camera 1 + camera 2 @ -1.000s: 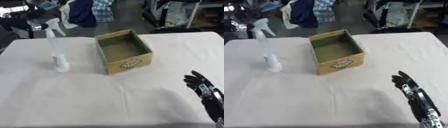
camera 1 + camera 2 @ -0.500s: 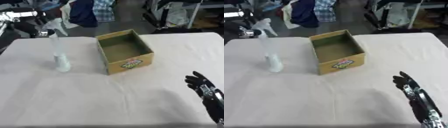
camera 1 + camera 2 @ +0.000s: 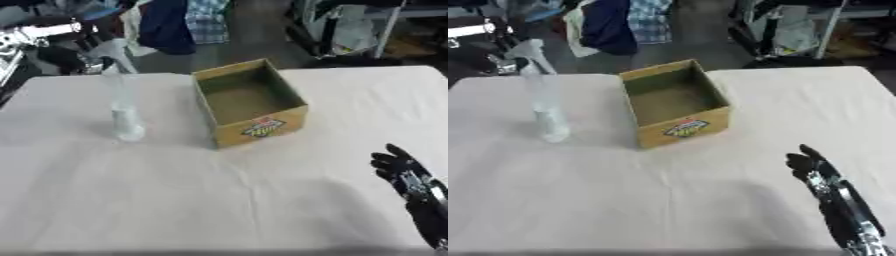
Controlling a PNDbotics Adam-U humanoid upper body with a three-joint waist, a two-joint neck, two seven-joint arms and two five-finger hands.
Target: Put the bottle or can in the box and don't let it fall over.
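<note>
Left of the open cardboard box (image 3: 250, 102) stands only an upright clear spray bottle (image 3: 544, 97), a bare cloth gap between them; the box's top is unblocked.

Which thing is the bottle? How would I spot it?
Look at the white table, then find the open cardboard box near the middle. Left of it, apart, stands the spray bottle: tall, upright, see-through, with a white trigger top, unlike the squat brown box.

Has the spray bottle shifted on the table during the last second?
No. The spray bottle stands upright left of the cardboard box, with the same gap between them as before.
</note>
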